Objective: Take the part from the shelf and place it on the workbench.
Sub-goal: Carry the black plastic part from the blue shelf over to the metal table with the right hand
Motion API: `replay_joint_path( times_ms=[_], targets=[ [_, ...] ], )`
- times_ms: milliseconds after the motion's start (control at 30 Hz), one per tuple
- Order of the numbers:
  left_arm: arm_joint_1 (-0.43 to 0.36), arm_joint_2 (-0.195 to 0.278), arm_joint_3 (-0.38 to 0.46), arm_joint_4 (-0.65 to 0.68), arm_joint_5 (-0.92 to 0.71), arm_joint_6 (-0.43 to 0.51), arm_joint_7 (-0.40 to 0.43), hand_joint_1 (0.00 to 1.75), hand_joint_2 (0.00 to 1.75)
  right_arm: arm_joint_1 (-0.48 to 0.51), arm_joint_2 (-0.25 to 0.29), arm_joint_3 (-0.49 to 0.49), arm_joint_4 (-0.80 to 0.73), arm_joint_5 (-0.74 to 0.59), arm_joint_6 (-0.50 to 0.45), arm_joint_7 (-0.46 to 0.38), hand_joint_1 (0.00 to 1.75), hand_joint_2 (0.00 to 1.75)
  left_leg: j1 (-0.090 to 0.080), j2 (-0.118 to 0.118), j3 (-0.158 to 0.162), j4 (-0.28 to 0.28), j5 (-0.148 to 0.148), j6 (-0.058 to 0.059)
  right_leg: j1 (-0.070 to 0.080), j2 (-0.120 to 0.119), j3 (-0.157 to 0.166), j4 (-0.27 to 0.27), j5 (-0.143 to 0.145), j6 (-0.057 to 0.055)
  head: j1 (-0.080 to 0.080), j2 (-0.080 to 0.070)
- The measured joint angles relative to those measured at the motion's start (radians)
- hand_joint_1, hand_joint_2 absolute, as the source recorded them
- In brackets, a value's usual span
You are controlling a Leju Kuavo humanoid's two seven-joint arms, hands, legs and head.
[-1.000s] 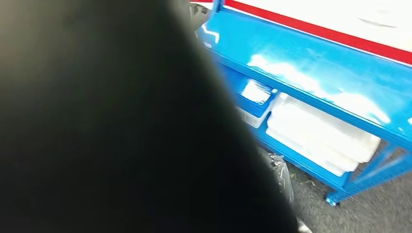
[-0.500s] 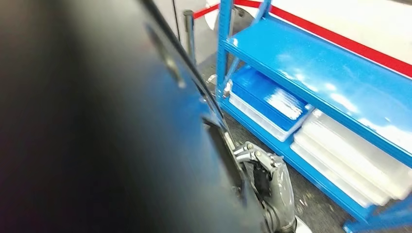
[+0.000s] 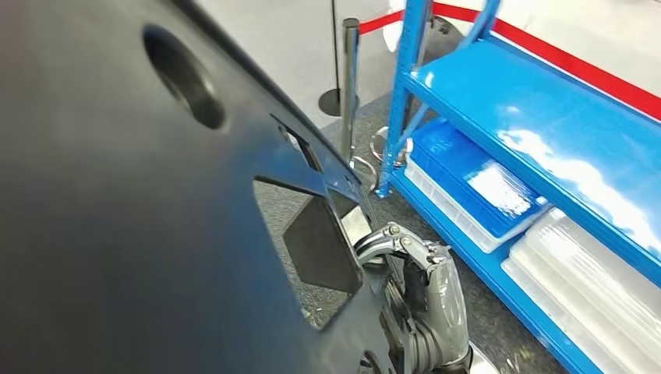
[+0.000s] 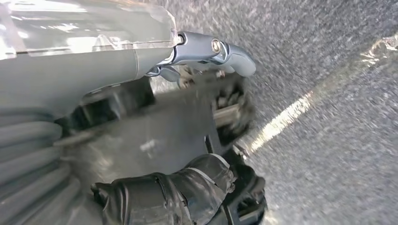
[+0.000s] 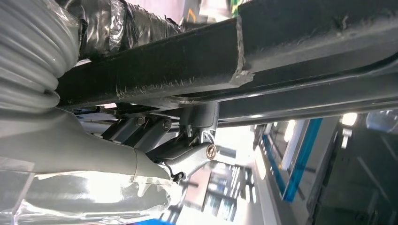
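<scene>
The right hand (image 3: 425,300) grips the lower edge of the part (image 3: 140,202), its fingers hooked around the rim. The left hand (image 4: 187,187) seems to be open, not holding the panel, though that view is blurred. The part, a big dark panel with cut-outs, is carried by the right hand alone, tilted, its long axis running across the robot's front. The shelf (image 3: 546,125) stands just to the right.

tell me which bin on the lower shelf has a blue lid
The bin with the blue lid is the one nearest the shelf's upright post; the neighbouring bins beside it are clear plastic.
</scene>
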Motion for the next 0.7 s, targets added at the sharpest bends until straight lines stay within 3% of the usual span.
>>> replay_joint_path(
  times_ms=[67,100,133,200,267,333,367,433,500,567,600,633,700],
  targets=[
    [0.0,-0.001,0.0,0.0,0.0,-0.001,-0.001,0.0,1.75,-0.008,0.001,0.006,0.0,0.0,0.002,0.019,1.75,1.75,0.005,0.003,-0.042,0.058,-0.005,-0.002,0.003,-0.028,0.008,-0.004,-0.005,-0.001,0.003,0.0],
    [0.0,-0.002,0.0,0.0,0.001,-0.001,-0.002,0.0,1.75,-0.012,0.003,0.009,0.0,0.001,0.004,0.033,1.75,1.75,0.006,0.004,-0.038,0.039,0.019,0.0,0.005,-0.042,0.012,-0.005,-0.008,-0.001,0.003,0.0],
    [0.001,-0.002,0.0,0.0,0.001,-0.002,-0.004,0.0,1.75,-0.015,0.006,0.012,0.0,0.002,0.006,0.047,1.75,1.75,0.005,0.01,-0.015,-0.014,0.054,0.003,0.005,-0.053,0.018,-0.006,-0.012,-0.001,0.003,0.0],
    [0.0,-0.002,0.0,0.0,0.002,-0.003,-0.007,0.0,1.75,-0.02,0.011,0.017,-0.001,0.008,0.01,0.072,1.75,1.75,-0.004,0.046,0.043,-0.133,0.104,0.01,0.007,-0.073,0.032,-0.014,-0.019,0.001,0.004,0.0],
    [-0.002,-0.001,0.0,0.0,0.002,-0.004,-0.01,0.0,1.75,-0.024,0.014,0.021,-0.003,0.014,0.011,0.09,1.75,1.75,-0.018,0.071,0.07,-0.182,0.11,0.017,0.008,-0.088,0.044,-0.025,-0.021,0.008,0.006,0.0],
    [-0.002,0.001,0.0,0.0,0.002,-0.005,-0.012,0.0,1.75,-0.027,0.017,0.024,-0.004,0.018,0.013,0.105,1.75,1.75,-0.027,0.055,0.078,-0.195,0.11,0.025,0.007,-0.103,0.055,-0.034,-0.025,0.019,0.007,0.0],
    [0.0,0.002,0.0,0.0,0.003,-0.005,-0.013,0.0,1.75,-0.03,0.019,0.026,-0.006,0.019,0.014,0.113,1.75,1.75,-0.027,0.045,0.087,-0.205,0.112,0.029,0.006,-0.099,0.061,-0.033,-0.029,0.025,0.008,0.0],
    [0.0,0.004,0.0,0.0,0.003,-0.006,-0.014,0.0,1.75,-0.034,0.022,0.03,-0.01,0.021,0.018,0.127,1.75,1.75,-0.02,0.025,0.108,-0.225,0.116,0.04,0.006,-0.061,0.047,0.012,-0.054,0.03,0.014,0.0],
    [-0.006,0.006,0.001,0.0,0.003,-0.007,-0.015,0.0,1.75,-0.037,0.022,0.035,-0.014,0.023,0.018,0.144,1.75,1.75,-0.016,0.004,0.115,-0.229,0.115,0.053,0.009,-0.016,-0.024,0.135,-0.101,0.026,0.028,0.0],
    [-0.008,0.007,0.002,0.0,0.003,-0.009,-0.016,0.0,1.75,-0.038,0.022,0.038,-0.018,0.028,0.014,0.161,1.75,1.75,-0.017,-0.022,0.116,-0.225,0.111,0.06,0.013,-0.001,-0.095,0.235,-0.12,0.023,0.038,0.0],
    [-0.007,0.007,0.002,0.0,0.003,-0.009,-0.017,0.0,1.75,-0.039,0.022,0.039,-0.02,0.031,0.012,0.168,1.75,1.75,-0.016,-0.036,0.117,-0.222,0.107,0.06,0.014,0.001,-0.106,0.235,-0.1,0.023,0.04,0.0],
    [-0.005,0.007,0.002,0.0,0.003,-0.01,-0.017,0.0,1.75,-0.041,0.022,0.04,-0.022,0.033,0.011,0.172,1.75,1.75,-0.015,-0.052,0.119,-0.216,0.103,0.058,0.014,0.004,-0.097,0.196,-0.063,0.023,0.043,0.0],
    [-0.003,0.007,0.002,0.0,0.003,-0.011,-0.017,0.0,1.75,-0.045,0.022,0.042,-0.025,0.035,0.011,0.175,1.75,1.75,-0.013,-0.081,0.115,-0.196,0.088,0.05,0.008,0.037,-0.053,0.073,0.008,0.025,0.057,0.0]
  ],
)
